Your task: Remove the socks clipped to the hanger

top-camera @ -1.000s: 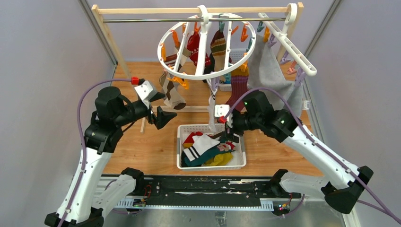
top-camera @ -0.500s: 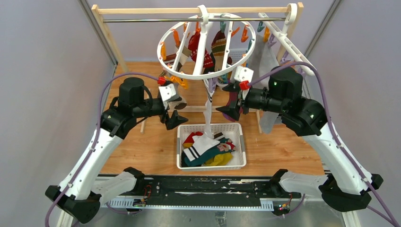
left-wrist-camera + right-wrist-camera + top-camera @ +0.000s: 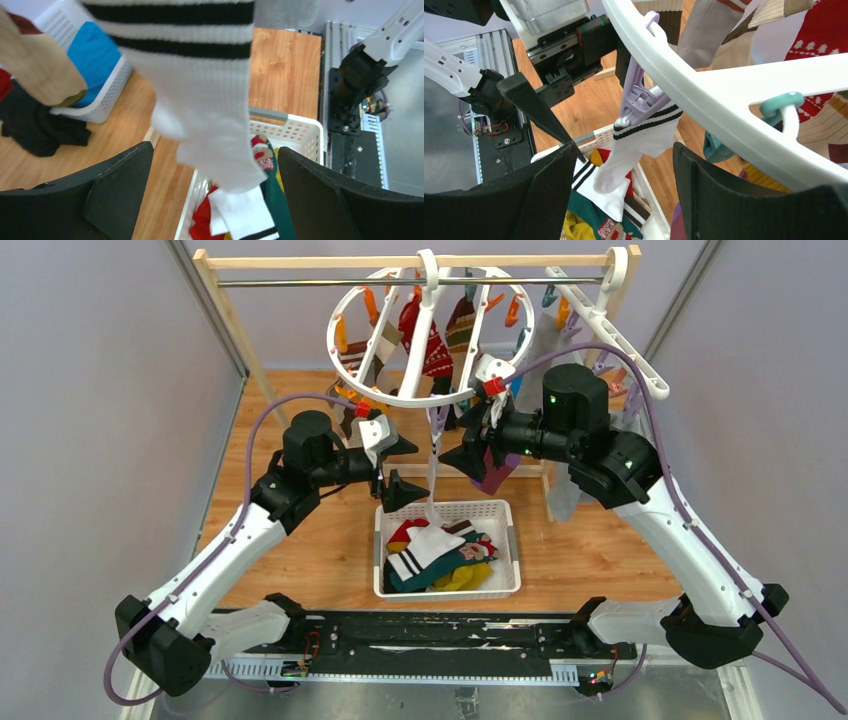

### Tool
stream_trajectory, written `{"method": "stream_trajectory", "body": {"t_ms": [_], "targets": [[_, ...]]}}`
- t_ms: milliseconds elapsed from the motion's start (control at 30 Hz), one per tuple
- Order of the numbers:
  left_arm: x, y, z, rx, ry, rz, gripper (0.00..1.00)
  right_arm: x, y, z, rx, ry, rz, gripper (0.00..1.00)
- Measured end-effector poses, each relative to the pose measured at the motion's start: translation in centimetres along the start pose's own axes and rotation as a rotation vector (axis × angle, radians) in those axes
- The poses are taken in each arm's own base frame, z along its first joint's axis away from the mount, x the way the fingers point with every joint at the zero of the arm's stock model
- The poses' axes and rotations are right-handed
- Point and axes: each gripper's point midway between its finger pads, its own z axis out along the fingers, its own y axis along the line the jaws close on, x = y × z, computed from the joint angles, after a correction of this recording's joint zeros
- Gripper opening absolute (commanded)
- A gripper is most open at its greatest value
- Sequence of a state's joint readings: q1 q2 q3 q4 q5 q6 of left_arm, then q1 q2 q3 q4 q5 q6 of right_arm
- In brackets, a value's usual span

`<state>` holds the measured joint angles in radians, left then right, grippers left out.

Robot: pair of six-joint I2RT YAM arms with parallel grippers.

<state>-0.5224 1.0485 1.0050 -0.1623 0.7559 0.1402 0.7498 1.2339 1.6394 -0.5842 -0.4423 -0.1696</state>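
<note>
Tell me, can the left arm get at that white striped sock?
Probably yes. The sock hangs just ahead of the left arm's open jaws, and nothing seems to lie between them. The purple clip pinches its top, though, so it may resist a pull.

White striped sock (image 3: 202,95) ahead of hand (image 3: 215,155)

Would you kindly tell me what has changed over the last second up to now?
The left gripper moved right, and the right gripper rose from the basket. Both now flank the white striped sock, open and holding nothing. The sock stays clipped to the hanger, and the basket's contents are unmoved.
</note>
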Motion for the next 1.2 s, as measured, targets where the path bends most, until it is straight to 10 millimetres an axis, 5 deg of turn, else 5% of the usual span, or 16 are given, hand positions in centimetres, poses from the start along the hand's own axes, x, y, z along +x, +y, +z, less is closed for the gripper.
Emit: {"method": "stream_trajectory", "body": {"t_ms": [233, 567, 933, 1200], "targets": [[-1.2, -0.7, 2.0, 0.021, -0.055, 0.026, 1.0, 0.0, 0.0, 0.5, -0.011, 0.004, 0.014, 0.7], [-1.0, 2.2, 1.1, -0.185, -0.078, 0.058, 1.0, -0.7, 0.0, 0.3, -0.021, -0.007, -0.008, 0.69], [-3.9, 0.0, -1.7, -0.154, -0.155, 0.298, 1.0, -1.0, -1.4, -1.3, 0.003, -0.034, -0.011, 0.69], [-2.1, -0.2, 0.5, -0.12, -0.087, 0.272, 0.98, -1.9, -1.2, -1.5, -0.005, -0.07, 0.029, 0.67]]}}
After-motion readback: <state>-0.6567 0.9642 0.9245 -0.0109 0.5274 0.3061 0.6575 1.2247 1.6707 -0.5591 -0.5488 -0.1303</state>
